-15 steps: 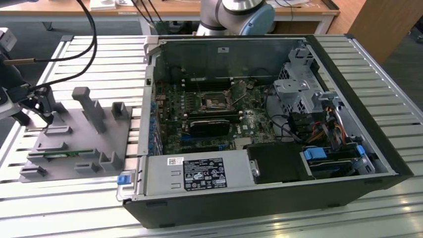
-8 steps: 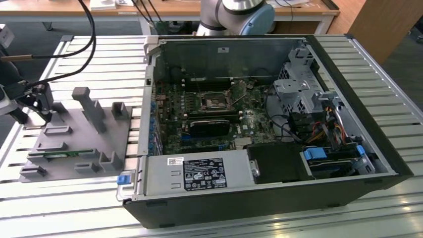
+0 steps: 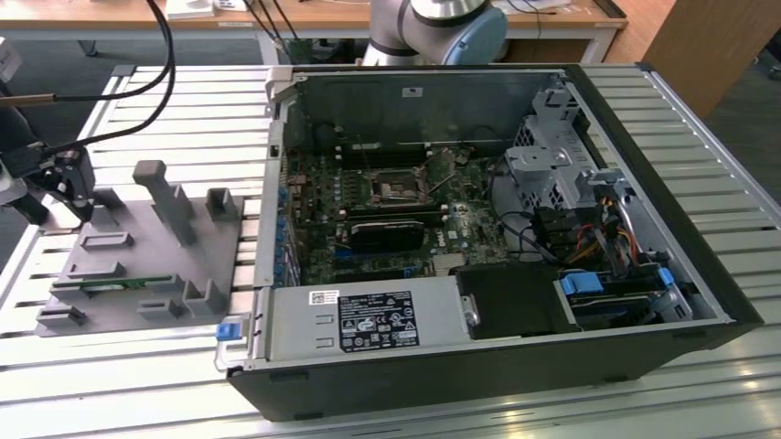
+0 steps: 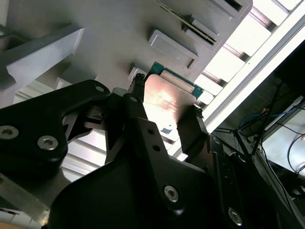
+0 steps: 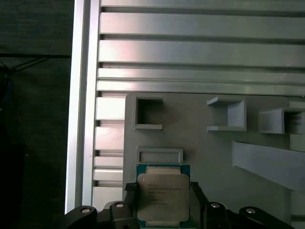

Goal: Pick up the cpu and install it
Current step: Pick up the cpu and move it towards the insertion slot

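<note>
The cpu (image 5: 162,198) is a small square chip with a silver-grey metal top and a green rim. It sits between the two dark fingers of my gripper (image 5: 162,187), which press against its opposite edges. In the second wrist view the cpu (image 4: 167,106) shows from a low angle, with the fingertips (image 4: 137,82) at its sides and the gripper (image 4: 167,98) shut on it. In the exterior view the gripper (image 3: 69,187) hangs over the far corner of the grey holder plate (image 3: 134,261), at the exterior view's left. The motherboard socket (image 3: 397,190) lies inside the open computer case.
The open computer case (image 3: 488,238) takes up the middle and the exterior view's right, with raised walls, a drive cage and cables. The holder plate carries upright posts (image 3: 165,197) and a green memory strip (image 3: 110,286). Everything rests on a slatted aluminium table (image 3: 183,119).
</note>
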Controlling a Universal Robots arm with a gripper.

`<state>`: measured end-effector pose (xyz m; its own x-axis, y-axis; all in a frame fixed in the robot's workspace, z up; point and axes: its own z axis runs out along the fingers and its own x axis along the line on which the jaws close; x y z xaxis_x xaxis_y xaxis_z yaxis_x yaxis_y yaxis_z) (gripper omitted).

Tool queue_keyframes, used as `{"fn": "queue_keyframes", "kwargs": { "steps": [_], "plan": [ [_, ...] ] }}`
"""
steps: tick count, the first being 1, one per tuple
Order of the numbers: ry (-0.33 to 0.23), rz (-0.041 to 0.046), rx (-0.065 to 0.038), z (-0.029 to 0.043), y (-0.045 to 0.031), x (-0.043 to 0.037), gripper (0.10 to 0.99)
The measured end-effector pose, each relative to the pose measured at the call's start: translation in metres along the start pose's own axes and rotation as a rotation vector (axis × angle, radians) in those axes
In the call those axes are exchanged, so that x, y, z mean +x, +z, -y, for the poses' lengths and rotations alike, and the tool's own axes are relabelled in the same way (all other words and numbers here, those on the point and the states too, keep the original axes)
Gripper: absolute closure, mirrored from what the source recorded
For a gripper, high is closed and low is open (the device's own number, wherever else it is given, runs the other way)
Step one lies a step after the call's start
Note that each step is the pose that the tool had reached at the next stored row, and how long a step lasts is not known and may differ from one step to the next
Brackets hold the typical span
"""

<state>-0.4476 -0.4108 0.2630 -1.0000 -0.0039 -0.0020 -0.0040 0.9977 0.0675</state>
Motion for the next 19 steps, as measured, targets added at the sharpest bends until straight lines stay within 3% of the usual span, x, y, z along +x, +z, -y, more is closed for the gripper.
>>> {"fn": "queue_keyframes", "kwargs": {
  "steps": [19],
  "plan": [
    [0.000, 0.0000, 0.000, -0.0048, -0.0196, -0.0001, 0.561]
  ]
}}
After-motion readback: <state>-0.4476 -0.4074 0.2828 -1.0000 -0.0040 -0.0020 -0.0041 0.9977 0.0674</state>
